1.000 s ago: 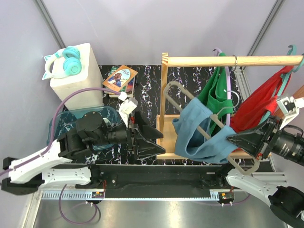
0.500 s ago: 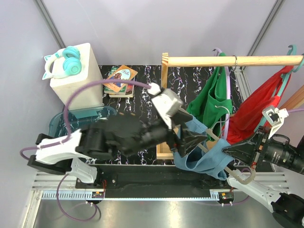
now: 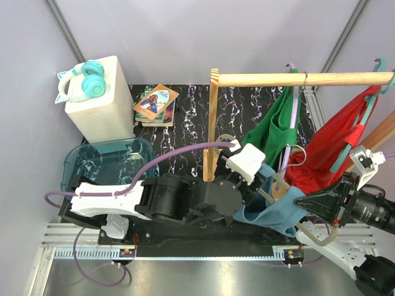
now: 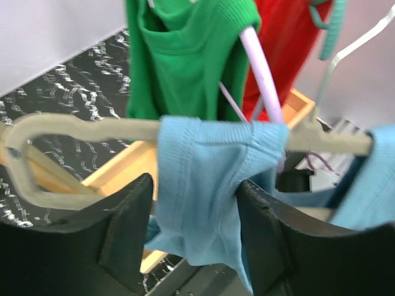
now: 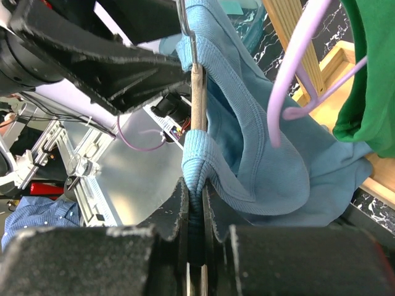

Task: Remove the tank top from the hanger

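Down low between the two arms, a blue tank top (image 4: 203, 179) is draped over a tan wooden hanger (image 4: 99, 129), off the rail and above the near edge of the tabletop (image 3: 185, 135). From the left wrist camera, one strap folds over the hanger's top bar and hangs down between the fingers of the left end effector (image 4: 194, 185), which are spread apart, one on each side of the strap. From the right wrist camera, the right end effector (image 5: 196, 188) is pressed together on the hanger's bar, with a rolled fold of the blue fabric caught at the same spot. Behind them, a green garment (image 4: 185, 55) on a purple hanger (image 5: 296, 80) and a red garment (image 3: 327, 148) hang from a wooden rail (image 3: 308, 79) across the right side. At the far left, teal headphones (image 3: 83, 83) sit on a white box (image 3: 102, 111), with a small stack of books (image 3: 155, 103) just beside it and a clear blue bin (image 3: 105, 160) nearer the arms.
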{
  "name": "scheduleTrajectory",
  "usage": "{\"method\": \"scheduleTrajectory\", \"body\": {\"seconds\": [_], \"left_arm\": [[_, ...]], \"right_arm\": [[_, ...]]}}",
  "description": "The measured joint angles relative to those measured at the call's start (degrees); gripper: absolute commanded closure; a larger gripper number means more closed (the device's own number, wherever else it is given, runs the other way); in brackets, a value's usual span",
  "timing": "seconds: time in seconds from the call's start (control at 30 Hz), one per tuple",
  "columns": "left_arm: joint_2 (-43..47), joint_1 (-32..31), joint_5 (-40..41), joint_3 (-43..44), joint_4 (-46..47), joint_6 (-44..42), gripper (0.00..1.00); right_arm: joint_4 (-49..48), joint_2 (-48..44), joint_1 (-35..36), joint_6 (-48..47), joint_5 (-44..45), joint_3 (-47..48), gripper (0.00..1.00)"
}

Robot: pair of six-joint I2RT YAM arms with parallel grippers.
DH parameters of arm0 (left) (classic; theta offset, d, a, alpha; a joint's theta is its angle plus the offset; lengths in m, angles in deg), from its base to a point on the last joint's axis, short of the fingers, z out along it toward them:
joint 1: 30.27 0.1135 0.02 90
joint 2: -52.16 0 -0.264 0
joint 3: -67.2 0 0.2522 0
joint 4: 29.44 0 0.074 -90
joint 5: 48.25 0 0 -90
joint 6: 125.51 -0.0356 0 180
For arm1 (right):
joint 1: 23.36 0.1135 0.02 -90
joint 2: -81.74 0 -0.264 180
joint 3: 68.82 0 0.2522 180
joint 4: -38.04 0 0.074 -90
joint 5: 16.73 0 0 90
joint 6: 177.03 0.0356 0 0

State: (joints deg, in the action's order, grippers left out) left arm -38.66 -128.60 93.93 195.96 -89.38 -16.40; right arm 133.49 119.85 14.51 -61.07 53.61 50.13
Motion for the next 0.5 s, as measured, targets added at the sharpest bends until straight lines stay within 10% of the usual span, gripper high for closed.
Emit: {"method": "scheduleTrajectory", "body": {"seconds": [0.2,0.37,0.5], "left_arm": [[-1.62,0.87,1.01,3.28,-1.66,0.61,0.63],[-1.92,1.75,0.79,3.65,-2.36,1.16,1.00],[-1.53,3.15,-0.55,3.67,-4.04,1.55,1.00]], "right_arm": [[-0.02,-1.09,0.00,0.50,-0.09,-1.09,1.00],[-0.37,-2.16,0.00,0.68,-0.11,-2.03,1.00],[-0.81,-3.52,0.00,0.61,-0.13,-4.83,1.00]]}}
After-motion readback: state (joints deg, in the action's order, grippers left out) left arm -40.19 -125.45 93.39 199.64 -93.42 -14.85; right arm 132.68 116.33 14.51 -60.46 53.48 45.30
